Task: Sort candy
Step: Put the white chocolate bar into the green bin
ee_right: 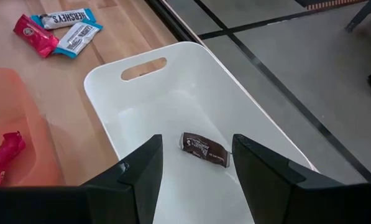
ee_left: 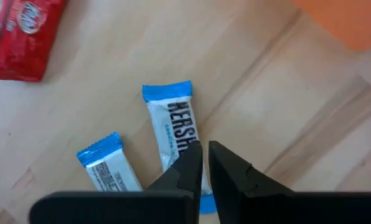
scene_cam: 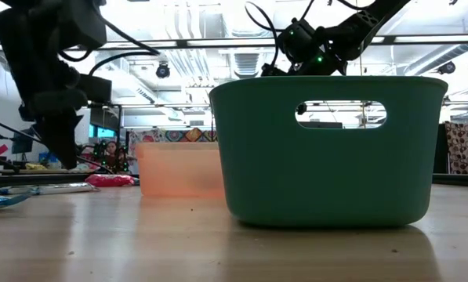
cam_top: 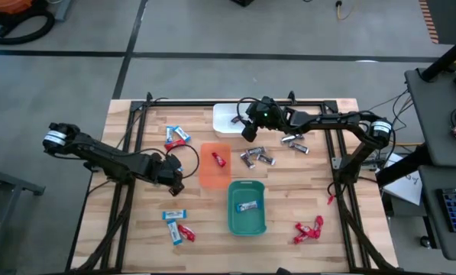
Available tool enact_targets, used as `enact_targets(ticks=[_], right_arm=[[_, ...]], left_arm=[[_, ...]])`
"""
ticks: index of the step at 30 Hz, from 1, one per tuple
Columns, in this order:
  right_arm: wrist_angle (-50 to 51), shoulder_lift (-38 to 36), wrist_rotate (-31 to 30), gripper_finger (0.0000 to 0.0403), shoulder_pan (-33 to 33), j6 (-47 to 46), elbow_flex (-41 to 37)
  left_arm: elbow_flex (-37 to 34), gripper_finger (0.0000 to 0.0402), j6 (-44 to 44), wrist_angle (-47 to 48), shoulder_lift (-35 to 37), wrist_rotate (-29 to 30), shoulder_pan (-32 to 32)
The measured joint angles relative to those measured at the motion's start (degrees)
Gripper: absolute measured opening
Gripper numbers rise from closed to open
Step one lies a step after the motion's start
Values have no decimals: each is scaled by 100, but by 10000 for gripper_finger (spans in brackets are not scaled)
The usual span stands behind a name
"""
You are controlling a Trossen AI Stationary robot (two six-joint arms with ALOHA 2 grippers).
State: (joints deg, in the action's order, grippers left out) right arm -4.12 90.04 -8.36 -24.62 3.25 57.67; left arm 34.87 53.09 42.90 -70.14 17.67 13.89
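Note:
My left gripper (cam_top: 176, 182) (ee_left: 205, 152) hangs shut, fingers pointing down, a little above the table left of the orange tray (cam_top: 215, 164). Under it a blue-and-white candy (ee_left: 171, 127) lies flat on the wood, beside another one (ee_left: 104, 165) and a red one (ee_left: 23, 31). In the low view nothing hangs from its tips (scene_cam: 67, 160). My right gripper (cam_top: 250, 128) (ee_right: 197, 142) stands open above the white tray (ee_right: 173, 93), where a dark brown candy (ee_right: 204, 149) lies on the floor. It touches nothing.
A teal tray (cam_top: 247, 221) at the near middle holds a blue-and-white candy (cam_top: 248, 206). The orange tray holds a red candy (cam_top: 220, 159). Silver-brown candies (cam_top: 257, 158) lie right of it, red ones (cam_top: 308, 229) at the near right, and mixed ones (cam_top: 176, 136) at the far left.

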Motion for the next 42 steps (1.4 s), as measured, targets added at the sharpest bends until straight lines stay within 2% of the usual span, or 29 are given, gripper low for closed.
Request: enact_targets(ticks=[6,14,21,26,42], right_arm=[[210,0,0,185,8,-10,0],[306,-3,168,185,13,-21,0],[321,-41,286,185,13,-20,-2],[326,-48,287,185,13,-20,-1],[326,-48,306,185,74,-24,-2]], left_arm=[[0,61,-112,85,113,143,157],[-244,121,708,371,454,519,406],[-440,164,1316,810,530,538,483],[-381,177,1530,1184,431,409,483],[-465,187,1861,1071,-306,357,476]])
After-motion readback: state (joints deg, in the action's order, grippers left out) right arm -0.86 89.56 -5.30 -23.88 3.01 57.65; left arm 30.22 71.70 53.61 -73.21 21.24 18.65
